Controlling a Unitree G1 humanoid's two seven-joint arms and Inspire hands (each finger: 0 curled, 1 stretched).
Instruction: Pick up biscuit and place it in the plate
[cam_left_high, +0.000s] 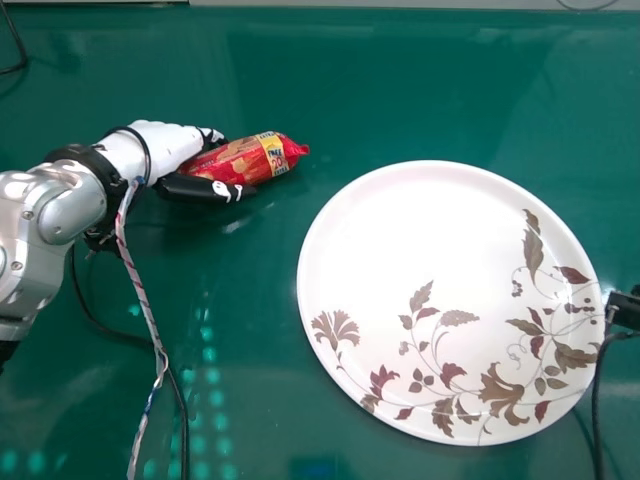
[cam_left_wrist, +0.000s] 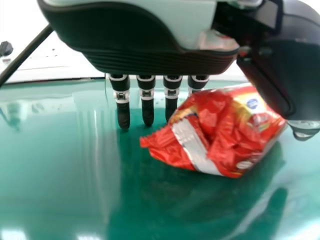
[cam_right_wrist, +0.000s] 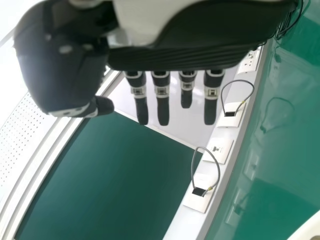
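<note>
"Head view: where does the biscuit packet lie?"
"Left of the plate, between left hand's thumb and straight fingers."
"Packet's contents?"
"Hidden by red wrapper."
"Right hand?"
"Wide, fingers straight."

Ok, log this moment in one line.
left hand: open, thumb and fingers on either side of biscuit packet | packet: not on plate | right hand: open

Yellow printed label and round blue badge on the red biscuit packet
</note>
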